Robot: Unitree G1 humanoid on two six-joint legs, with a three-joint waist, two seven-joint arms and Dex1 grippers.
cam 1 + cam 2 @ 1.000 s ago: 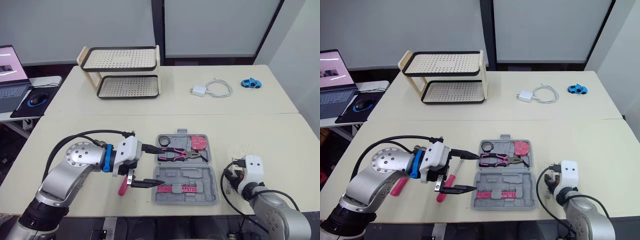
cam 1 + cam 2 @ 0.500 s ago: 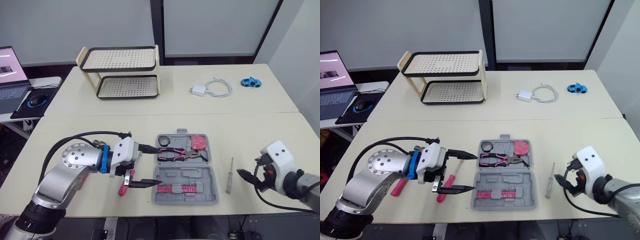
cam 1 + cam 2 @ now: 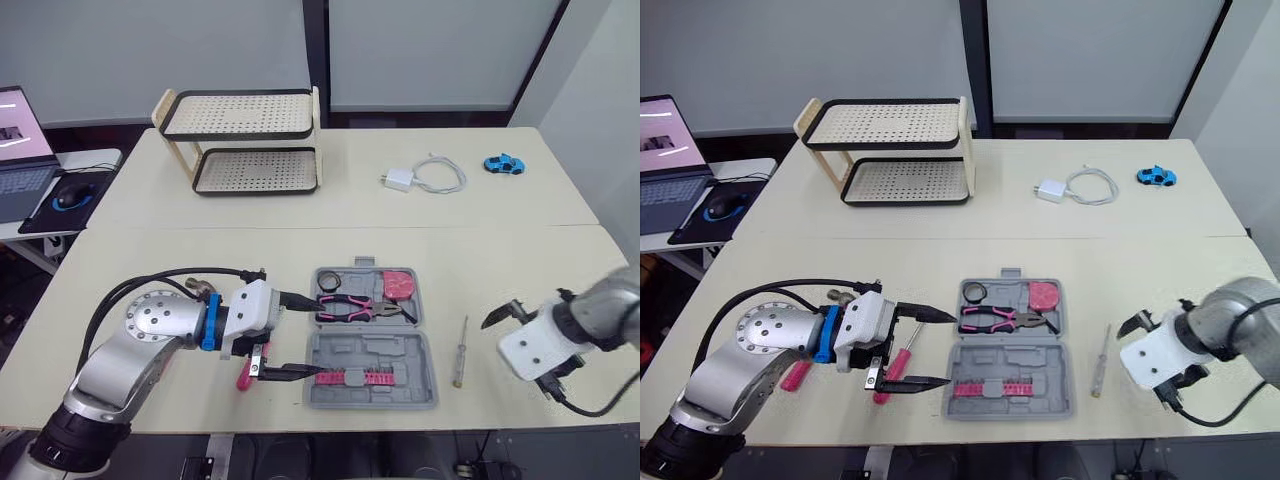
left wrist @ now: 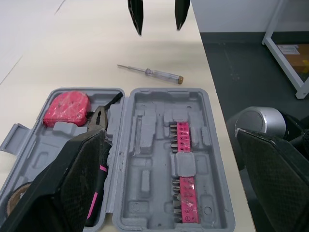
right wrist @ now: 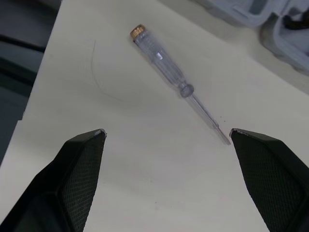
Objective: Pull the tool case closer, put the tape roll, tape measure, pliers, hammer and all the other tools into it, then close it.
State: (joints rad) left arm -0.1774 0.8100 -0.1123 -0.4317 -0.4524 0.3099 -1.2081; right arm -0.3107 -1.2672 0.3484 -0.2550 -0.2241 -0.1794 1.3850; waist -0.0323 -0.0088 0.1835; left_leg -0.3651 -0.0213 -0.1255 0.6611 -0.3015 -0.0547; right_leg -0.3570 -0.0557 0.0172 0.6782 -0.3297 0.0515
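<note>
The cream tabletop (image 3: 200, 250) and the one grey moulded-plastic tool case (image 3: 395, 355), lying open near its 6 o'clock edge, sit as they did a second ago. The right gripper (image 3: 503, 313) has changed most. A second ago it was low at the tabletop's 5 o'clock corner; now it hangs released, black fingers spread wide, at 3 o'clock of the case. The left gripper (image 3: 305, 333) has stayed at the case's 9 o'clock side, also unclenched and grasping nothing. In the case's far half lie one pair of pink-handled steel pliers (image 3: 358, 308), with one rounded pink tape measure (image 3: 398, 286) at 1 o'clock of them. One small dark tape roll (image 3: 330, 282) is at their 11 o'clock. One strip of pink bits (image 3: 350, 378) sits in the near half. One slim clear-handled screwdriver (image 3: 459, 352), uncovered half a second ago, lies between case and right gripper.
</note>
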